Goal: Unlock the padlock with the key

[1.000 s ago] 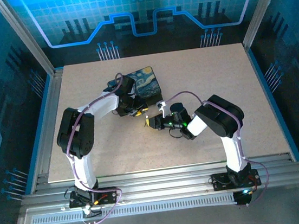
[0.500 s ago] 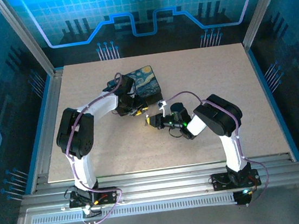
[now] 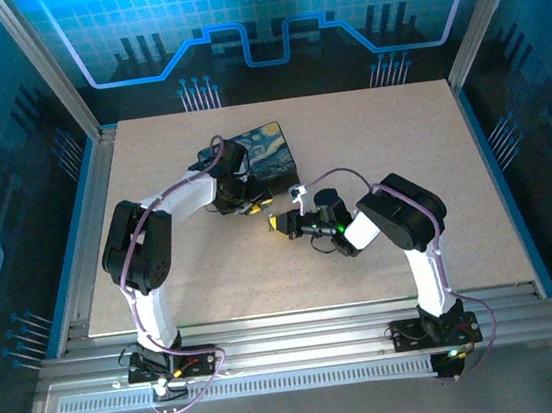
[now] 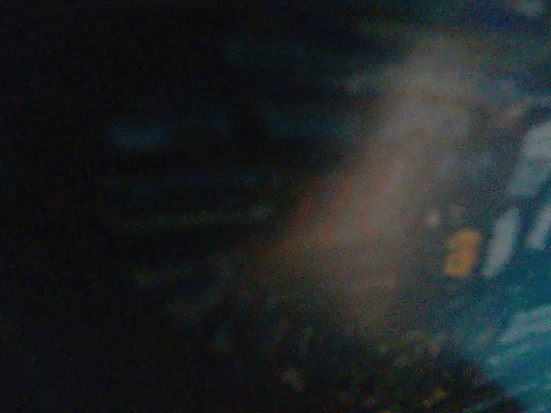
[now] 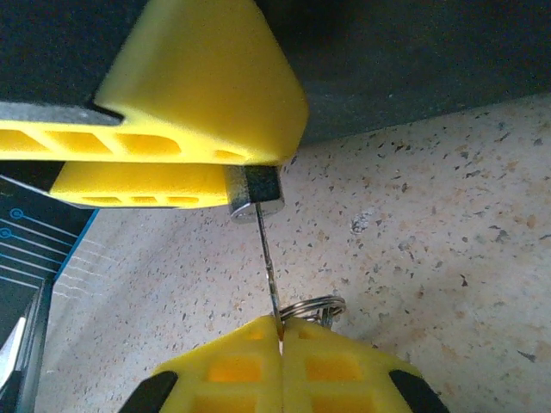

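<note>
In the right wrist view, my right gripper [image 5: 281,323] is shut on the head of the key [image 5: 267,249]. The key's thin blade runs straight up into the underside of the padlock [image 5: 256,191]. The small metal padlock is clamped between the left gripper's yellow fingers [image 5: 198,95] just above the table. From above, my left gripper [image 3: 255,207] and right gripper [image 3: 276,224] meet tip to tip in front of the painted box. The padlock's shackle is hidden behind the left fingers. The left wrist view is dark and blurred.
A split key ring [image 5: 317,305] hangs at the key's head beside my right fingertips. The painted box [image 3: 272,155] lies directly behind the left gripper. The speckled table [image 3: 398,131] stretches open to the right and towards the front.
The right gripper's fingers have closed together on the key, and the right arm has edged slightly left towards the left gripper. The left arm has stayed in place.
</note>
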Robot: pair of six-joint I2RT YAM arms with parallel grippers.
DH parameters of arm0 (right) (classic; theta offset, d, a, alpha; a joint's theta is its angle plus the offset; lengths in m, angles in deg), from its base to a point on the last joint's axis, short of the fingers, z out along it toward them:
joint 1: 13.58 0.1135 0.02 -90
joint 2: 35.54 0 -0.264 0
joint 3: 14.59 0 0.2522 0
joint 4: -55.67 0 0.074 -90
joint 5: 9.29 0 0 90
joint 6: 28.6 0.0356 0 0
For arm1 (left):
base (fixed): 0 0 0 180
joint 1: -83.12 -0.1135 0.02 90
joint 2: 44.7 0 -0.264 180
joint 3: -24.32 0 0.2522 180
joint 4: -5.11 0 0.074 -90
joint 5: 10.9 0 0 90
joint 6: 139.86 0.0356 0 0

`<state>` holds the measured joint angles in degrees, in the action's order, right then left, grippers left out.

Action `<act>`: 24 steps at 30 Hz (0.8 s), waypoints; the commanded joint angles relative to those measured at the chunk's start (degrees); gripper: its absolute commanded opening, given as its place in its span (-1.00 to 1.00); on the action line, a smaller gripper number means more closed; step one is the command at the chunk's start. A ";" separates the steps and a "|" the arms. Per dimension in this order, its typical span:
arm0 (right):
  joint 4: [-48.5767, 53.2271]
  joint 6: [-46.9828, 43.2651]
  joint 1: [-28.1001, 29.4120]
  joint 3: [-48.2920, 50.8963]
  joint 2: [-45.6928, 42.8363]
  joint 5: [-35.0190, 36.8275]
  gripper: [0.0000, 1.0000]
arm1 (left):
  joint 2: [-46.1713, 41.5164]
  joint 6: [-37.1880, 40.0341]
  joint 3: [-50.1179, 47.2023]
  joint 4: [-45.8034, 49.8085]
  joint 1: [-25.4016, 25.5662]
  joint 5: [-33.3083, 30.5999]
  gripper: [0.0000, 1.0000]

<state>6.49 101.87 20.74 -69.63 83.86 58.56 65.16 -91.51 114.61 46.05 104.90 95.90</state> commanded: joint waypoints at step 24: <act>-13.51 11.93 0.74 -1.33 0.29 0.42 -1.00 | 0.57 -1.15 -2.73 0.74 0.98 1.58 -0.85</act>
<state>1.99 110.44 20.66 -68.05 84.14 58.14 65.05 -90.90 113.72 45.11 105.04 95.44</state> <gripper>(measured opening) 0.065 0.310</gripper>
